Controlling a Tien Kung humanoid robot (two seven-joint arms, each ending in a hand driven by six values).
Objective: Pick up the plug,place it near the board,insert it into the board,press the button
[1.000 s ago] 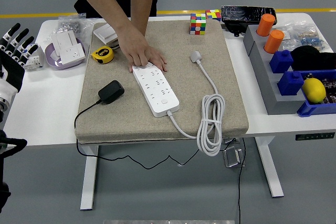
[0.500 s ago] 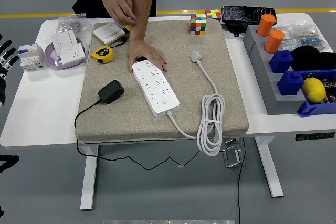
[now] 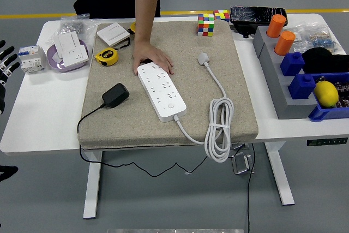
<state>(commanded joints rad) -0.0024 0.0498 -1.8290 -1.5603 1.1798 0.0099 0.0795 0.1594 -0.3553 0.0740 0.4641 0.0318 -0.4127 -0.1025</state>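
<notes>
Grey floor with a yellow line runs behind a white desk (image 3: 38, 124), and a coarse beige felt mat (image 3: 240, 107) covers the desk's middle. On the mat lies a long white strip (image 3: 162, 92), a smooth plastic bar with rows of sockets; its long axis runs from upper left to lower right, and a round button (image 3: 170, 105) sits near the lower end. A thick white cable (image 3: 218, 129) leaves that lower end, hangs in a loose coil over the mat's front edge and climbs back to a small white plug (image 3: 203, 58) lying farther back. A person's hand (image 3: 152, 58) rests flat at the strip's far end, touching it.

Just left of the strip, apart from it, lies the black plug (image 3: 115, 95), a blocky matte adapter. Its long axis is tilted, upper right to lower left, and its thin black cord (image 3: 87, 115) trails off the lower left end and over the mat's edge.

A yellow tape measure sits on the mat near its left edge; left of the mat sit a lilac bowl (image 3: 54, 61) holding white switch parts and a white breaker (image 3: 30, 59). At the back stand two colour cubes (image 3: 205, 25). On the right, grey and blue bins (image 3: 294, 88) carry orange cylinders (image 3: 275, 25) and a lemon (image 3: 326, 94).

At the left edge only the tips of the left hand's (image 3: 4, 61) fingers show, spread and holding nothing.
</notes>
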